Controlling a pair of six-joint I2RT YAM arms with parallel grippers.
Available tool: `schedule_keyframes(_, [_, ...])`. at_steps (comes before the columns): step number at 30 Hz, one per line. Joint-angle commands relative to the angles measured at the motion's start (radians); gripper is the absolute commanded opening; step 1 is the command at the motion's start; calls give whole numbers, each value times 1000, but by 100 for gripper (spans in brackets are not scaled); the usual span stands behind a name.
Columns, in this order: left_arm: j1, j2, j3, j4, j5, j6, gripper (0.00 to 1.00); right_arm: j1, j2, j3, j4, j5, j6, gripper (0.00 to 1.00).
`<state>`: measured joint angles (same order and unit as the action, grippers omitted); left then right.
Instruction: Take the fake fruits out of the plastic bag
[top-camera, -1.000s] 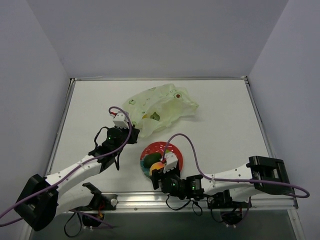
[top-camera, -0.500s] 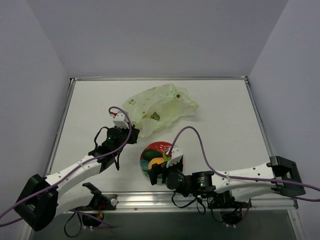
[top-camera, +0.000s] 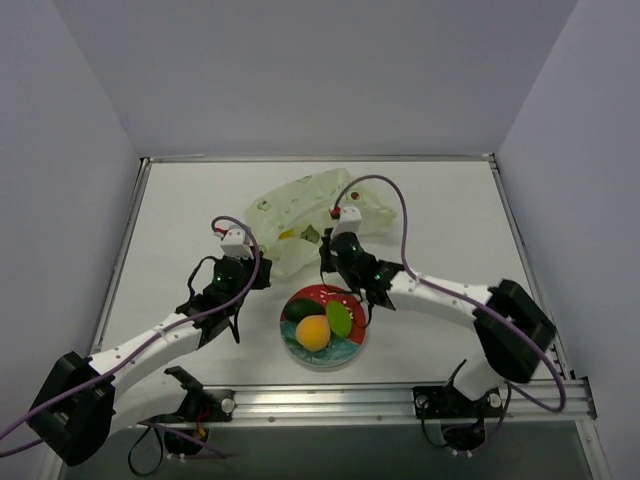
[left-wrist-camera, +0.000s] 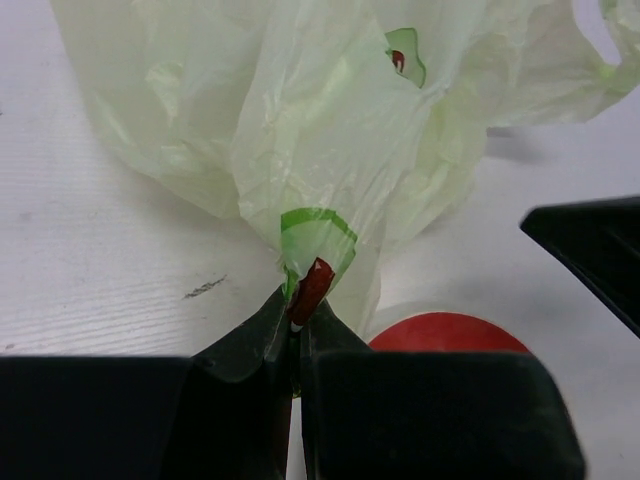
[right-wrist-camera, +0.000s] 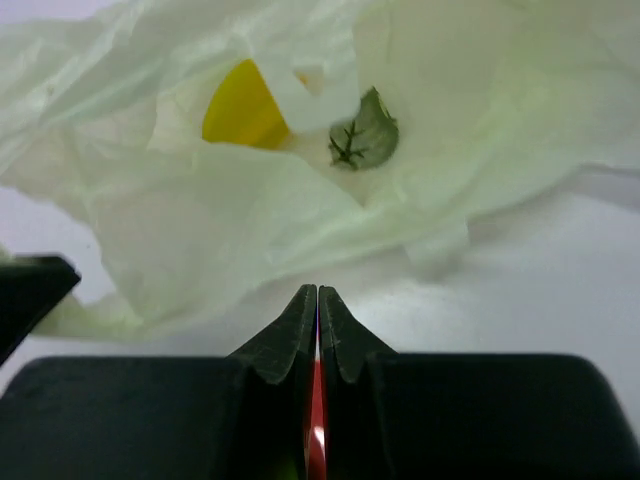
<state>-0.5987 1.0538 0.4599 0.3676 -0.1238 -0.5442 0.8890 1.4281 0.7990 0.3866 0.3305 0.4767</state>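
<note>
Right gripper (right-wrist-camera: 317, 292) moves up, clenched empty, to translucent yellow-green plastic bag (right-wrist-camera: 450, 120) pinched by left gripper (left-wrist-camera: 300, 300); reopen for its yellow plastic fruit (right-wrist-camera: 243, 108).

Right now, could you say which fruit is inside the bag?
The yellow fruit in the bag; the dark green, orange and light green ones sit on the plate.

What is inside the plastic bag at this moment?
Through the mouth of the plastic bag a yellow fruit shows, with a dull green leafy piece beside it. Crumpled plastic covers the rest, so anything deeper cannot be seen.
</note>
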Motion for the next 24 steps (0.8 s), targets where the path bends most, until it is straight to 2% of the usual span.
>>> schedule_keyframes(1, [10,-35,3,-59,-124,-52,2,-56,206,156,144,-157,-101,1])
schedule_keyframes(2, [10,-41,-1,-70,-167,-54,2,-67,257,237,150,-165,-104,1])
schedule_keyframes(3, [10,-51,-6,-78,-186,-57,2,-76,347,276,159,-171,-105,1])
schedule_keyframes(5, [10,-89,-20,-99,-211,-66,2,-87,423,340,204,-165,-108,2])
schedule_keyframes(10, [10,-117,-36,-102,-221,-102,2,-91,636,517,316,-117,-55,6])
schedule_keyframes(12, [11,-110,-38,-101,-214,-108,2,-90,696,558,327,-111,-41,14])
schedule_keyframes(13, [10,-103,-37,-99,-209,-112,2,-88,713,593,339,-113,-24,20])
schedule_keyframes(14, [10,-98,-36,-96,-206,-114,2,-82,730,611,340,-119,-17,38])
schedule_keyframes(16, [11,-84,-35,-85,-197,-115,2,-76,775,644,339,-127,-6,55])
schedule_keyframes(17, [10,-80,-35,-84,-195,-118,2,-70,787,664,339,-116,-4,70])
schedule_keyframes(20, [11,-72,-38,-75,-189,-119,2,-52,834,707,319,-93,5,84])
schedule_keyframes(24, [11,-72,-41,-65,-185,-117,2,-42,899,746,290,-45,10,89])
